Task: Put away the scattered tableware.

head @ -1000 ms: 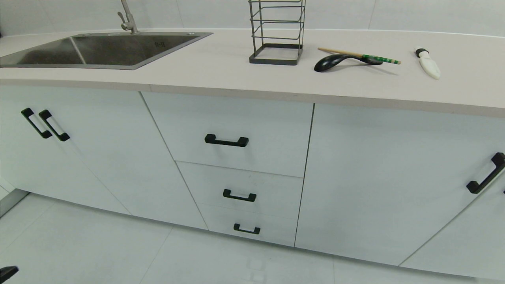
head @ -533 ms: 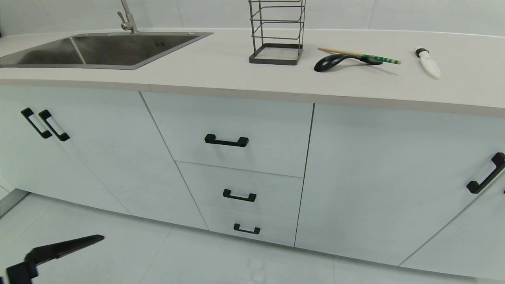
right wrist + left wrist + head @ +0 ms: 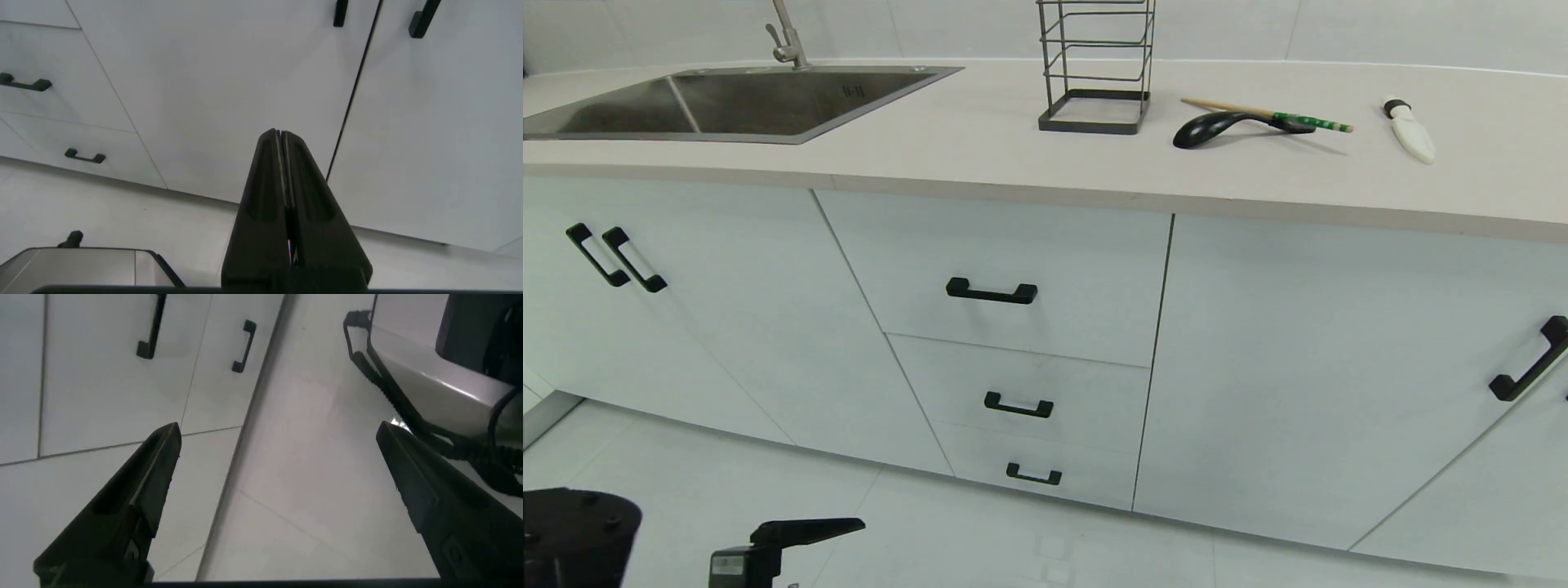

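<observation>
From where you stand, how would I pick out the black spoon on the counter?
Start at the wire rack standing on the countertop. Just to its right lies the black spoon. It is the only all-black piece, with chopsticks crossing its handle.

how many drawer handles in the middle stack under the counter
3, in one column under the counter: top drawer handle, middle drawer handle, bottom drawer handle. None look hidden.

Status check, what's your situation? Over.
Left gripper open, low before cabinets. Right gripper shut, empty. Spoon, chopsticks on counter beside rack, untouched. Nothing blocking.
</observation>
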